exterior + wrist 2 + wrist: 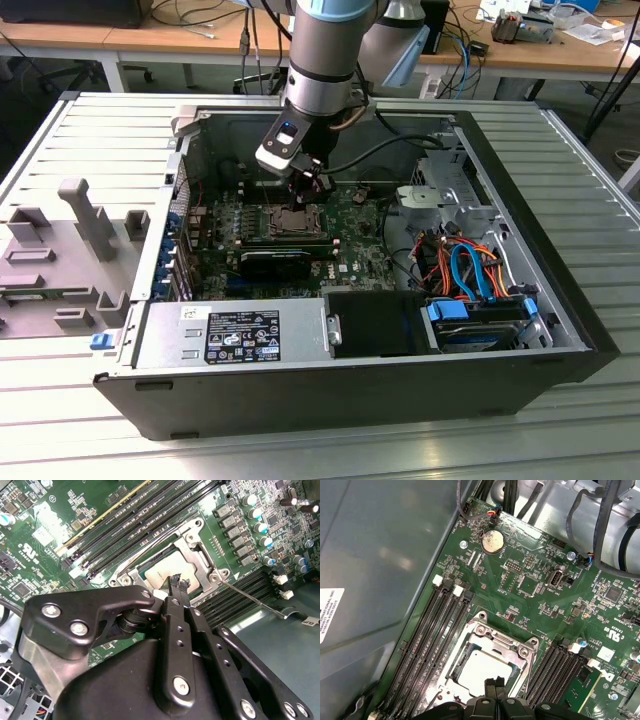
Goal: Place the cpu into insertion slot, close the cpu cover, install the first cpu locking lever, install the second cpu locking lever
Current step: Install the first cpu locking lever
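— Which step is in hand, in your opinion?
— I judge it is the lever work. The cpu (pixel 479 674) lies already in the insertion slot (pixel 456 666), in the middle of the motherboard (pixel 490 570), between two banks of memory slots (pixel 432 635). The cpu cover (pixel 497 639) seems to lie down over it, with its frame around the silvery top of the chip.
— And the gripper?
— The gripper (pixel 179 583) hangs just above the socket, near one edge of the cpu. Its fingertips are pressed together, and I see nothing between them.
— Are the levers locked?
— One thin locking lever (pixel 250 596) runs out from a corner of the socket, beside the memory slots. Whether it is hooked, I cannot tell.
— What does the next move call for?
— I think a precise push. The joined tips must meet a very thin rod, press it down and guide it under its catch without slipping onto the board.
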Controlling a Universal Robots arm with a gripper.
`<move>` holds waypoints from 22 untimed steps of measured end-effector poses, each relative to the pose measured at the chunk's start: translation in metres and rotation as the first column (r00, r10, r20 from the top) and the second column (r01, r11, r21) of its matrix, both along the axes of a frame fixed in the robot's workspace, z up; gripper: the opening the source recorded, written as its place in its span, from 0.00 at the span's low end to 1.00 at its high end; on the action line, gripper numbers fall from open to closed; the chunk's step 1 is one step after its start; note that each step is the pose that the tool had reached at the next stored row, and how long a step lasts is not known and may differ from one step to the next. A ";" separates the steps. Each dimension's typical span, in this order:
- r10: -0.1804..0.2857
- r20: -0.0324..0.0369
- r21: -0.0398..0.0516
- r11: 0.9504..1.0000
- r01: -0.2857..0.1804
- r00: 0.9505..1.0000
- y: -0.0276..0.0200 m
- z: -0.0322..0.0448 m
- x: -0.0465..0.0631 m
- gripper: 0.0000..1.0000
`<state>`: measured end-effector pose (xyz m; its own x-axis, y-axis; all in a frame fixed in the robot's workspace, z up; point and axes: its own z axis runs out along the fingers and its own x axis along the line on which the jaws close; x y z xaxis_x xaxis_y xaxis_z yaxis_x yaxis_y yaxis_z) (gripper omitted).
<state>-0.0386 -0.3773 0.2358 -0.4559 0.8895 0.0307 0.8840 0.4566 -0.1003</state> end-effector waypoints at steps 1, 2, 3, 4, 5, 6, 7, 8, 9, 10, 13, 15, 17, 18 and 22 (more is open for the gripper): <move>0.002 0.000 0.000 1.000 -0.002 1.000 0.0000 0.0000 0.000 0.11; 0.003 0.000 0.000 1.000 -0.003 1.000 0.0000 0.0000 0.000 0.11; 0.004 0.000 0.000 1.000 -0.004 1.000 0.0000 0.0000 0.000 0.11; 0.006 0.000 0.000 1.000 -0.006 1.000 0.0000 0.0000 0.000 0.11; 0.008 0.000 0.000 1.000 -0.008 1.000 0.0000 0.0000 0.000 0.11; 0.009 0.000 0.000 1.000 -0.009 1.000 0.0000 0.0000 0.000 0.11; 0.011 0.000 0.000 1.000 -0.011 1.000 0.0000 0.0000 0.000 0.11; 0.012 0.000 0.000 1.000 -0.012 1.000 0.0000 0.0000 0.000 0.11; 0.014 0.000 0.000 1.000 -0.014 1.000 0.0000 0.0000 0.000 0.11; 0.016 0.000 0.000 1.000 -0.016 1.000 0.0000 0.0000 0.000 0.11; 0.021 0.000 0.000 1.000 -0.021 1.000 0.0000 0.0000 0.000 0.11; 0.025 0.000 0.000 1.000 -0.025 1.000 0.0000 0.0000 0.000 0.11; 0.027 0.000 0.000 1.000 -0.027 1.000 0.0000 0.0000 0.000 0.11; 0.028 0.000 0.000 1.000 -0.028 1.000 0.0000 0.0000 0.000 0.11; 0.032 0.000 0.000 1.000 -0.032 1.000 0.0000 0.0000 0.000 0.11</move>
<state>-0.0385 -0.3773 0.2358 -0.4837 0.8747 0.0307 0.8692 0.4842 -0.1003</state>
